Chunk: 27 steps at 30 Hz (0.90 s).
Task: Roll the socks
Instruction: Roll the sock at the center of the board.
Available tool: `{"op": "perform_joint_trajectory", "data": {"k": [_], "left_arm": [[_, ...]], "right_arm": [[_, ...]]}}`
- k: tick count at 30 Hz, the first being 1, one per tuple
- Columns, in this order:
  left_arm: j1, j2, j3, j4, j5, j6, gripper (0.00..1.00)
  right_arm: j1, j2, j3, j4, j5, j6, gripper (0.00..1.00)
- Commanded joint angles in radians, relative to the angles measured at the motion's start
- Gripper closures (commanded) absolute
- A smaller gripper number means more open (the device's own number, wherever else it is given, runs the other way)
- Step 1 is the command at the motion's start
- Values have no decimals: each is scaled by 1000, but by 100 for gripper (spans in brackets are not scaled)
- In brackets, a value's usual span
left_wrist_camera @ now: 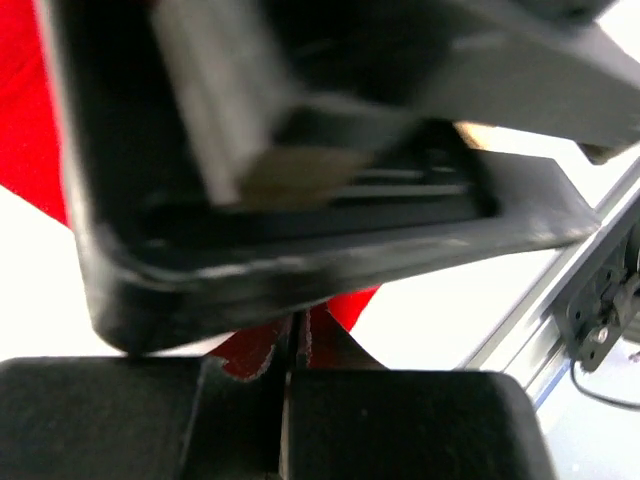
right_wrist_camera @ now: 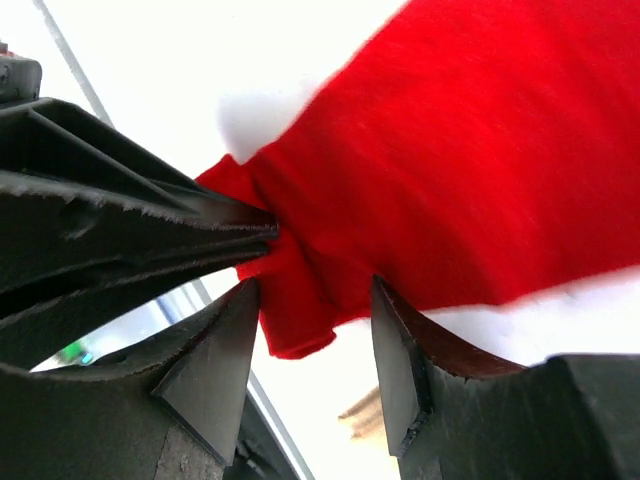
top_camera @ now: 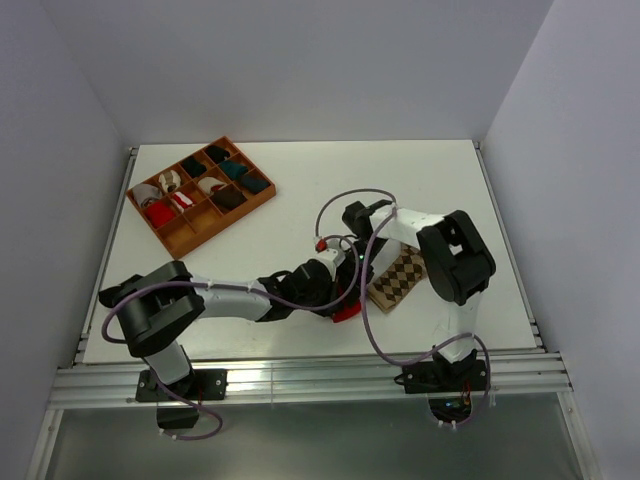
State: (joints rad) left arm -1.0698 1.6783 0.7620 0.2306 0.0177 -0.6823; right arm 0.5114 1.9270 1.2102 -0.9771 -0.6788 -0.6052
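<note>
Scene: white tabletop [top_camera: 300, 180]; L arm [top_camera: 220, 295] & R arm [top_camera: 455, 260] both reach to one spot right of centre, near the aluminium front rail [top_camera: 300, 378]
L gripper [left_wrist_camera: 290, 355]: jaws pressed together, pinching a fold of the bright red fabric sock [right_wrist_camera: 450, 170]; in L wrist view red cloth bunches right at the closed pads and pokes out on either side of the seam
R gripper [right_wrist_camera: 315, 295]: jaws parted w/ a medium gap; a narrow end of the red sock lies btwn them, its hem just beside one finger; no squeeze on the cloth visible
Meeting pt: in R wrist view the L gripper's thin black fingertips come in from the side & bite the sock just above the R gripper's gap; the two pincers sit very close
Red sock, position: on the table under both grippers; from above only a small red bit shows below the L wrist, the rest hidden by the arms; views too blurred to make out any patch
Tan-and-dark-brown argyle fabric sock [top_camera: 400, 280]: flat on the table just right of the grippers, partly hidden by the R arm above it; no gripper touches it
Orange-brown divided tray [top_camera: 232, 221]: far-left part of table, set at an angle, well apart from both socks; compartments hold small rolled socks [top_camera: 158, 212] in black, teal, white, red & brown
Cables [top_camera: 368, 300]: grey-purple loops off each arm, one crossing beside the argyle sock
</note>
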Motion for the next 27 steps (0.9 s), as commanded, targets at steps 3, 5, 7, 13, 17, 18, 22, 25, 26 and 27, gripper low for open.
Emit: {"op": "perform_joint_trajectory", "data": {"k": [3, 5, 7, 13, 17, 18, 22, 25, 26, 27], "left_arm": [[-2, 61, 26, -188, -13, -54, 100], [-1, 67, 40, -211, -13, -72, 100], [4, 81, 63, -227, -13, -85, 100], [42, 126, 80, -274, 36, -126, 100], [83, 146, 74, -284, 94, -155, 100], [105, 152, 74, -289, 117, -158, 100], [152, 162, 74, -324, 160, -158, 100], [186, 179, 76, -358, 200, -142, 100], [195, 182, 76, -362, 215, -129, 100], [214, 185, 73, -369, 247, -123, 100]], "right_arm": [[-33, -112, -31, 150, 96, 24, 43], [-45, -131, -40, 153, 97, 31, 42], [-51, -151, -46, 158, 105, 44, 41], [-89, -210, -70, 175, 102, 53, 40], [-126, -270, -90, 186, 78, 51, 40], [-142, -279, -92, 192, 76, 50, 40], [-168, -338, -123, 212, 87, 36, 40], [-169, -404, -162, 230, 82, 9, 39], [-168, -434, -173, 236, 79, -1, 38], [-166, -450, -195, 247, 78, -10, 38]]}}
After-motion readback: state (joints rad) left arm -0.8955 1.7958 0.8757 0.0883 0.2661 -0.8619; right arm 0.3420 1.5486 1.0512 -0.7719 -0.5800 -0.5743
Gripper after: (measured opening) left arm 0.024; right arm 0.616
